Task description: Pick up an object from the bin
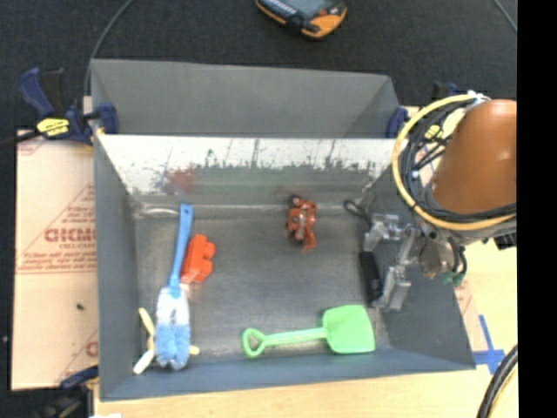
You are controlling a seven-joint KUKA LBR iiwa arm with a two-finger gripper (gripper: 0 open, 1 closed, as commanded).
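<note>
Tool [389, 270] low by the bin's [261, 159] right wall, can't tell if it's clenched or released, slim black object [370, 275] just beside it, green toy shovel [346, 331] near, front right, blue brush [174, 320] far left

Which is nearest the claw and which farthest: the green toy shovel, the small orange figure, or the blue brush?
1. Green toy shovel, by the bin's front wall, beside the claw.
2. Small orange figure, middle, near the back wall.
3. Blue brush, far left side.
</note>
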